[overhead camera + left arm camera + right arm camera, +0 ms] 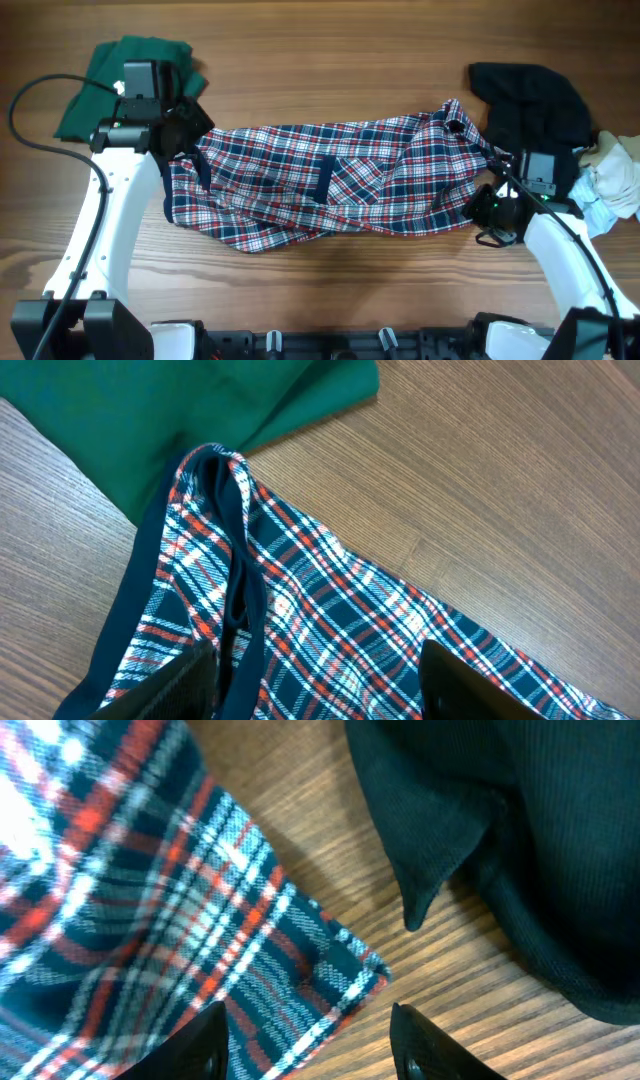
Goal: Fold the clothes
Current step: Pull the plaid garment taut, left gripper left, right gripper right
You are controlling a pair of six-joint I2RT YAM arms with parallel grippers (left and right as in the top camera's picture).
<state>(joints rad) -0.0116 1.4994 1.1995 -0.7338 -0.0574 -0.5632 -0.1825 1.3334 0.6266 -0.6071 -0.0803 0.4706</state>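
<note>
The clothes lie on a wooden table. A large red-navy-white plaid garment (330, 180) is spread across the middle, rumpled. My left gripper (190, 135) hovers over its upper left corner. In the left wrist view the gripper (320, 685) is open, with plaid cloth (330, 620) and its navy trim (240, 560) between the fingers. My right gripper (487, 205) is at the garment's right end. The right wrist view shows this gripper (310, 1045) open, straddling the plaid corner (300, 980).
A dark green garment (120, 70) lies at the back left, just behind the left gripper. A black garment (530, 100) sits at the back right, close to the plaid corner (520, 840). A pale and beige bundle (615, 180) rests at the right edge.
</note>
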